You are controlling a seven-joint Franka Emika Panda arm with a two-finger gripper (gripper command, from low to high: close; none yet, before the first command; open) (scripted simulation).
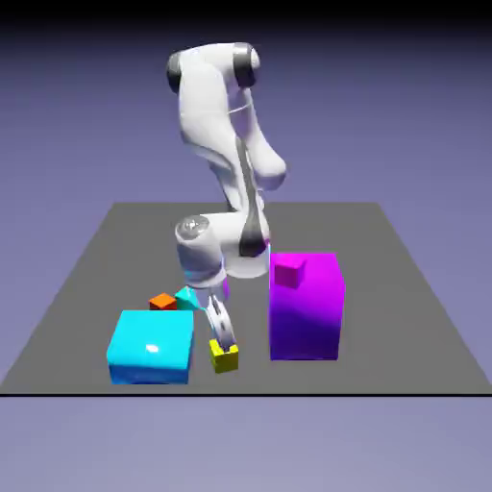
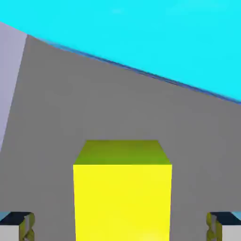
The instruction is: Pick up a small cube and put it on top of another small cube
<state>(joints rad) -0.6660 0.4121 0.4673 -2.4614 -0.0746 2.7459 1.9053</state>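
Sitting on the grey bench (image 1: 86, 288), the plain yellow cube (image 2: 122, 197) lies between the spread, released claw (image 2: 120, 226) fingertips, untouched.

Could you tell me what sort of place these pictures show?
Most likely a rendered simulation test scene, not a real room: a flat grey table floats before a plain blue-violet backdrop, bearing only flat-coloured blocks, such as the big cyan block and the small yellow cube.

We find no legible text, label, brand, number or sign in either view, neither on the small yellow cube (image 2: 122, 197) between the fingertips nor on the big cyan block (image 1: 151, 346) beside the gripper (image 1: 224, 348).
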